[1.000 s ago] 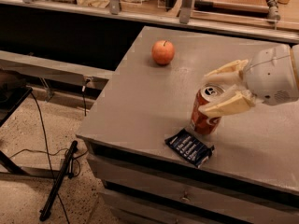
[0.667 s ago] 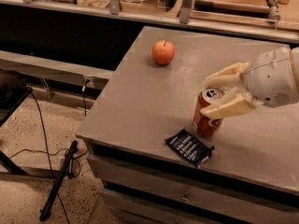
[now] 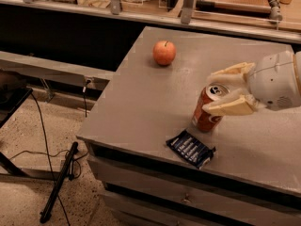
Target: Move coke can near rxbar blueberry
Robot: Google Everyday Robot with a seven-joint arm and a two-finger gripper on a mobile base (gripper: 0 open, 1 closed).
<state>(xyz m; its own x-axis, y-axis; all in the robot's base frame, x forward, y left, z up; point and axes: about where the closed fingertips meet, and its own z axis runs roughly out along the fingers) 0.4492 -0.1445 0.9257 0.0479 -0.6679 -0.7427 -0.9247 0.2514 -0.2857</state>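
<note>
The coke can (image 3: 206, 113), red with a silver top, stands upright on the grey table (image 3: 141, 107) near its front edge. The rxbar blueberry (image 3: 191, 148), a flat dark-blue wrapper with white text, lies just in front of the can, at the table's front edge. My gripper (image 3: 209, 92) reaches in from the right at the height of the can's top. Its cream fingers (image 3: 230, 106) are spread on either side of the can. The far finger stands a little apart from the can, and the near one crosses in front of it. The gripper is open.
A round orange-red apple (image 3: 164, 52) sits toward the table's back left. Drawers run below the table's front edge. Cables and a black stand (image 3: 59, 182) lie on the floor at left. A railing and shelf (image 3: 188, 13) run behind the table.
The can stays in the same spot beside the bar. The gripper's fingers have spread much wider around the can's top; the arm has barely moved.
</note>
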